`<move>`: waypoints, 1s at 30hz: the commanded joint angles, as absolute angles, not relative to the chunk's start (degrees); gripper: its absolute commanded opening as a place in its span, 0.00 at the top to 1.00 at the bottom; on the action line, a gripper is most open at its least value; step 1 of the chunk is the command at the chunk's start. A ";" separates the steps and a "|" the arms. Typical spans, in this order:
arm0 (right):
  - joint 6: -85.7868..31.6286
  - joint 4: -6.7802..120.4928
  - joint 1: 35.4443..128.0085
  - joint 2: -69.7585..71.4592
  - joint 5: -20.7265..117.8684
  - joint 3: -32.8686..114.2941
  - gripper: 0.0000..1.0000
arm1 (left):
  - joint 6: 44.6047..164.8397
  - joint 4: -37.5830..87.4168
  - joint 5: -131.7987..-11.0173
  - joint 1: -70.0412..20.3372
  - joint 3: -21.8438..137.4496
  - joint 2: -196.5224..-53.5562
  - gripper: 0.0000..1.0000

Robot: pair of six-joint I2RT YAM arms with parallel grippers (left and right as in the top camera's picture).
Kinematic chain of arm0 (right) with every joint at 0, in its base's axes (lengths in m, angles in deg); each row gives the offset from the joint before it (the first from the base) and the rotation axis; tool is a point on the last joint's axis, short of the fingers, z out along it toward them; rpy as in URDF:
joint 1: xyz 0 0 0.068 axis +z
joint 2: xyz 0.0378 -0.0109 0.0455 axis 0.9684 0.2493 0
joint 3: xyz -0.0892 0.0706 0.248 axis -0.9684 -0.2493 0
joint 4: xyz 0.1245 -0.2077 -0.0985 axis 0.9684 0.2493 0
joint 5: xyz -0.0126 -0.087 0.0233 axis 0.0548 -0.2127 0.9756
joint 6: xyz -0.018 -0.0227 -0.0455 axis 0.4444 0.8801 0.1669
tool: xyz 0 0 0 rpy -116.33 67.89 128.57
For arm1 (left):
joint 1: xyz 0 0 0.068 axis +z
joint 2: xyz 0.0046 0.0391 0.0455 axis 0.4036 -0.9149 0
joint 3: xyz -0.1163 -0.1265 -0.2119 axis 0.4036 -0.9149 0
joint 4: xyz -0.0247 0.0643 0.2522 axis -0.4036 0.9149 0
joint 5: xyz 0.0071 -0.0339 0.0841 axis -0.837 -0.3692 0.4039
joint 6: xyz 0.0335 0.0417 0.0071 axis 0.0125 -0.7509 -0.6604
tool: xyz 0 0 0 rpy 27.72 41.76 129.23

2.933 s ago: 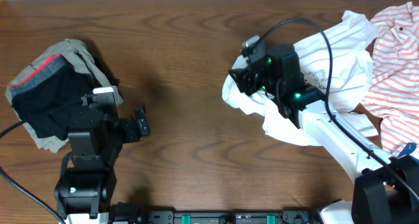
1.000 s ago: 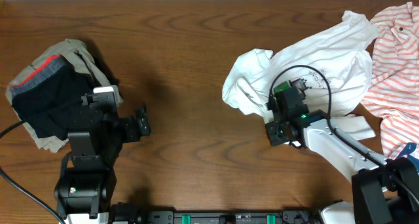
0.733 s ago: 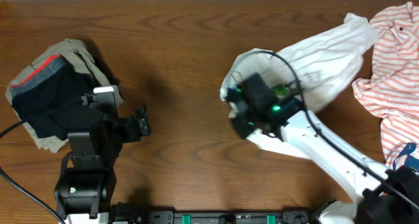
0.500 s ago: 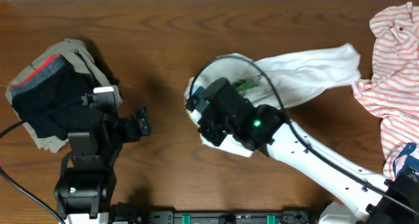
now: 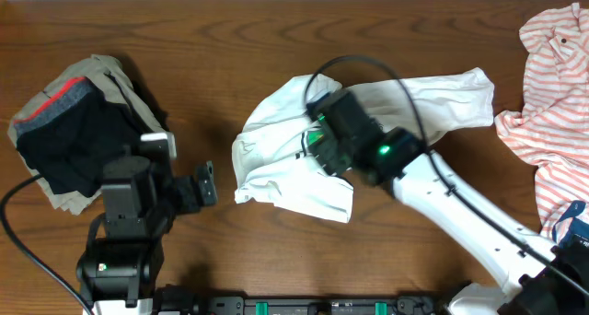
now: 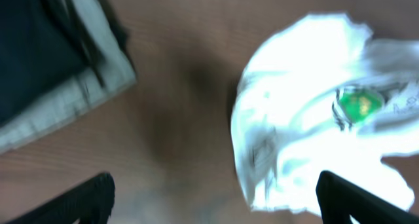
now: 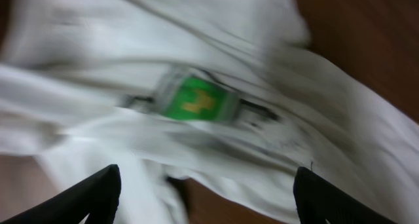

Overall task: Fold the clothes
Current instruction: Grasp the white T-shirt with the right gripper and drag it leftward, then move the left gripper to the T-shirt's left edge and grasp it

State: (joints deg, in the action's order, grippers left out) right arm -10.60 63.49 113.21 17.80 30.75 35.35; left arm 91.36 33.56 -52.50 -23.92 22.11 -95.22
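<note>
The clothes, a white wrinkled garment (image 5: 285, 181), lie crumpled across the middle of the table, with one end stretched toward the right (image 5: 451, 99). My right gripper (image 5: 317, 131) hovers well above them. In the right wrist view its fingers (image 7: 98, 194) stand wide apart over the white cloth (image 7: 275, 73) and a green label (image 7: 196, 101), gripping nothing. My left gripper (image 5: 207, 181) is open to the left of the garment, apart from it. The left wrist view is blurred; the white cloth (image 6: 308, 112) shows ahead on the right.
A pile of black, red-banded and khaki garments (image 5: 74, 135) sits at the far left, also seen in the left wrist view as a dark pile (image 6: 46, 60). A red-and-white striped shirt (image 5: 552, 103) lies at the right edge. Bare wood (image 5: 221, 57) runs between pile and garment.
The right gripper dragged the white garment leftward from beside the striped shirt to the table's middle, then opened and let it go. The left arm turned slightly toward the garment.
</note>
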 commanded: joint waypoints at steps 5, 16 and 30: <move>-12.06 67.03 99.20 18.30 32.28 35.39 0.32 | 98.66 41.56 -62.34 -24.05 23.16 -99.72 0.02; -12.06 70.64 89.21 25.36 36.69 35.30 0.34 | 102.94 47.94 -81.94 -24.05 23.16 -109.27 0.01; -12.11 68.84 89.02 28.64 36.71 35.30 0.36 | 110.24 40.93 -79.23 -30.76 20.30 -119.32 0.18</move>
State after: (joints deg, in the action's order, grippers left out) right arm -11.87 69.04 89.58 28.60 36.28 35.33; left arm 105.65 41.80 -80.85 -29.15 21.08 -117.66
